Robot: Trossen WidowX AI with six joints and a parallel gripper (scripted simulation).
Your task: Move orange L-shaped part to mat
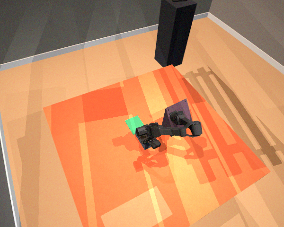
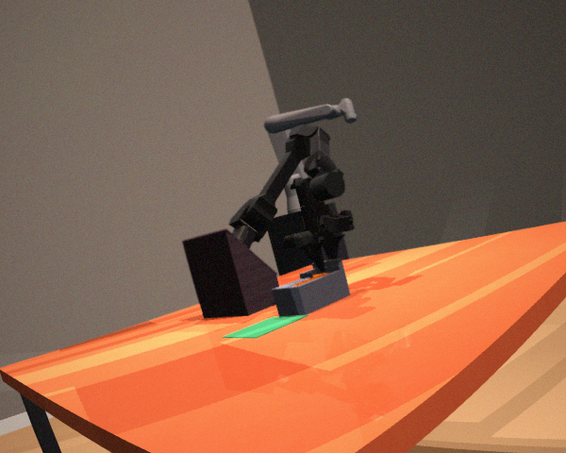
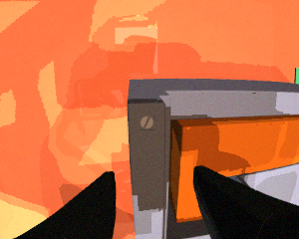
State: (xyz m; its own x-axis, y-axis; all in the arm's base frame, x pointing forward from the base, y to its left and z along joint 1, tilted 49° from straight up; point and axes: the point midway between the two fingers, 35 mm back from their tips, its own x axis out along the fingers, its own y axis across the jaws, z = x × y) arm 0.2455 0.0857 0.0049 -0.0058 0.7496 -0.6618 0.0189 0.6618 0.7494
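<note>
Orange against grey, the L-shaped part (image 3: pixel 239 142) lies in its pocket in the tray (image 3: pixel 149 159), its long bar running away from the tray's screw-marked end wall. The gripper (image 3: pixel 152 189) hangs directly over that end of the tray, jaws partly closed with a gap between them and nothing held; one dark fingertip (image 3: pixel 97 202) is outside the end wall, and the other is over the part's foot. From the exterior view the green mat (image 2: pixel 264 327) lies flat on the orange table (image 2: pixel 420 316) just beside the tray, and a dark wedge-shaped block (image 2: pixel 227 280) stands behind the tray.
</note>
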